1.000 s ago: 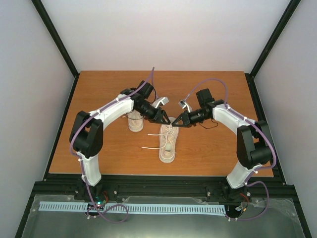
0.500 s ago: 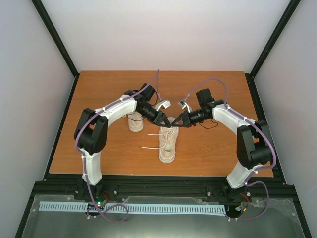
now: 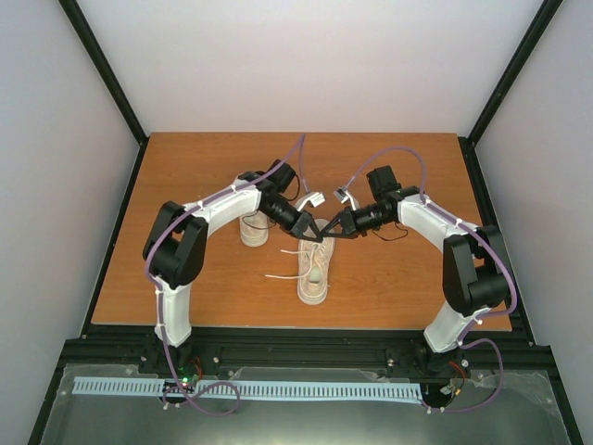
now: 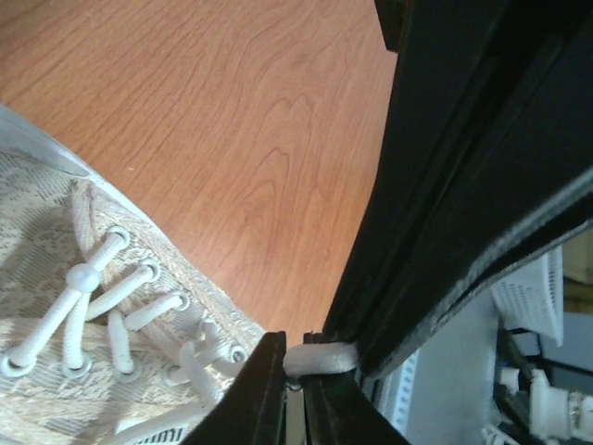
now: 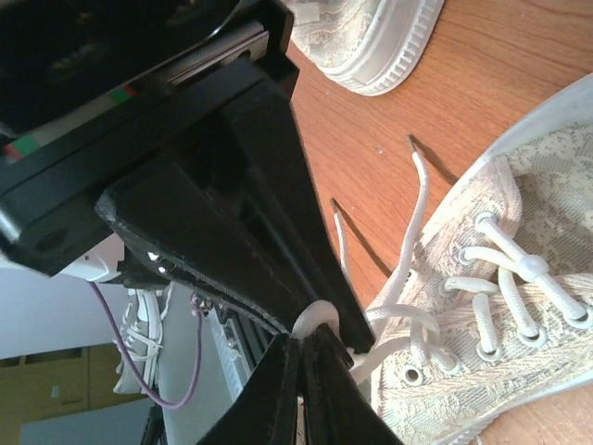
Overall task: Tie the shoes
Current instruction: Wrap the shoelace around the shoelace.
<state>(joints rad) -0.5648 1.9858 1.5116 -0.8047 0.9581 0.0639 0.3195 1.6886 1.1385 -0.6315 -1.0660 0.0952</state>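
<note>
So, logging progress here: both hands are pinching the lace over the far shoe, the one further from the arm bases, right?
No. The left hand and right hand are pinching the lace over the near shoe. The far shoe sits partly under the left arm. The top view shows it.

Open table either side of shoes

Two shoes: first shoe at centre of one table, second shoe at its 10 o'clock. Two arms: left arm, right arm.
</note>
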